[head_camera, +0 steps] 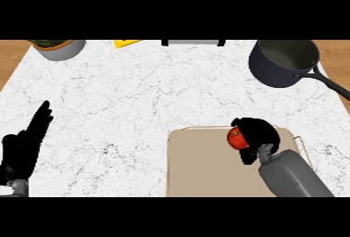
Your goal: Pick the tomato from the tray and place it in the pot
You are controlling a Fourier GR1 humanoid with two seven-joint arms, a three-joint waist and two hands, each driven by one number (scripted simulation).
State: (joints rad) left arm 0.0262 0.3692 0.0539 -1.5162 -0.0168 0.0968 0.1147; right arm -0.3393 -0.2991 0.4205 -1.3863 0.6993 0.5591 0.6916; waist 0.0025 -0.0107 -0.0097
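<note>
My right hand (259,132), fingers curled round the tomato (236,139), at the tray's (205,166) far right corner. The pot (270,74) lies ahead, well apart; I judge this hand nearer. Left hand (21,148) rests open at the tabletop's left edge.

We take the tray (205,171) as our landmark; it lies on the counter (137,92). At the tray's far right part we find the tomato (236,139), the right hand (259,132) curled round it from the right. Behind the tray and to its right, well apart, stands the pot (284,62), its handle running rightward. Far left of the tray rests the left hand (24,148), fingers up. Behind the tray and far left stands a planter (60,48); straight behind, at the counter's far edge, a box (193,42).
</note>
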